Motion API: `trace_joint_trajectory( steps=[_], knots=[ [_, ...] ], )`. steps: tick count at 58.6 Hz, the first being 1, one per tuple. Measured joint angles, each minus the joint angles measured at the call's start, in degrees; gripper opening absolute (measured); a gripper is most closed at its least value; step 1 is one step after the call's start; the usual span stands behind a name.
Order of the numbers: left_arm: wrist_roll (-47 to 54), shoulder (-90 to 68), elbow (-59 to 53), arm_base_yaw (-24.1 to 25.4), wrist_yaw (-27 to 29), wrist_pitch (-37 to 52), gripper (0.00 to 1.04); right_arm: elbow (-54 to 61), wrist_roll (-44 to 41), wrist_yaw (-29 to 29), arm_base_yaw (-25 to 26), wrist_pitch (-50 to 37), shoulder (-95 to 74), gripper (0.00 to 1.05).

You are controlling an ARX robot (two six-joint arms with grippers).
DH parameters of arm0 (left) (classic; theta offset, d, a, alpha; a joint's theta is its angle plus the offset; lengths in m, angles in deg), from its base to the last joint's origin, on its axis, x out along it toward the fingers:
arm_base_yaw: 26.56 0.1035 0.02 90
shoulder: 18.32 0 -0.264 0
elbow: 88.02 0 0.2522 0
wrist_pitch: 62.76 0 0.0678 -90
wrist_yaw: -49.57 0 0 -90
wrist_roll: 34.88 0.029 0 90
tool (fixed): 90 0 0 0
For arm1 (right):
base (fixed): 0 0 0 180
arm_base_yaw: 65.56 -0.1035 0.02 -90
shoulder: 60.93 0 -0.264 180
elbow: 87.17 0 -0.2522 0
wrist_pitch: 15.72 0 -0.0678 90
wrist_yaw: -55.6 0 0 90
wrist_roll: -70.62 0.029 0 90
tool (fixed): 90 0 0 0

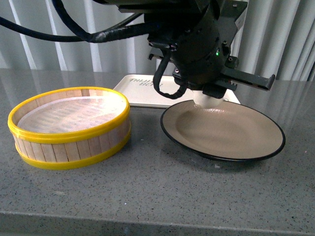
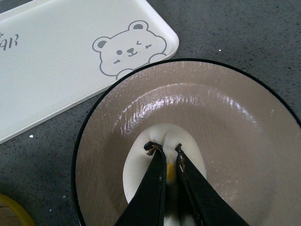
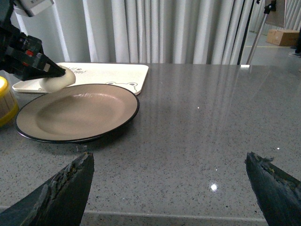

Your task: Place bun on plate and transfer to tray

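Observation:
My left gripper [image 1: 212, 93] is shut on the white bun [image 1: 207, 101] and holds it just above the far rim of the plate [image 1: 231, 142], tan inside with a black rim. In the left wrist view the black fingers [image 2: 153, 183] pinch the bun [image 2: 141, 165] over the plate [image 2: 225, 141]. The cream-white tray [image 1: 135, 91] with a bear drawing [image 2: 129, 52] lies behind the plate. My right gripper [image 3: 169, 162] is open and empty, low over the table to the right of the plate [image 3: 80, 113]; the bun [image 3: 56, 81] shows there at the plate's far edge.
A round wooden basket with yellow rims [image 1: 69, 129] stands to the left of the plate. The grey stone table [image 1: 157, 191] ends at a front edge close to the camera. White curtains hang behind.

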Motion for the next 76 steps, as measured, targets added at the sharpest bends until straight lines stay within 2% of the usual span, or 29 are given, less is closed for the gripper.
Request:
trace_joint_trajectory(
  steps=[18, 62, 72, 76],
  knots=[
    [0.66, -3.17, 2.45, -3.72, -0.44, -1.7, 0.04, 0.0, 0.0, 0.02, 0.0, 0.0, 0.0, 0.96],
    [-0.39, -10.16, 7.87, -5.44, 3.02, -1.86, 0.05, 0.0, 0.0, 0.02, 0.0, 0.0, 0.0, 0.96],
    [-0.72, -10.45, 7.85, -5.31, 3.39, -1.86, 0.41, 0.0, 0.0, 0.02, 0.0, 0.0, 0.0, 0.96],
    [-1.03, -10.45, 7.85, -5.14, 3.02, -1.84, 0.5, 0.0, 0.0, 0.02, 0.0, 0.0, 0.0, 0.96]
  ],
)
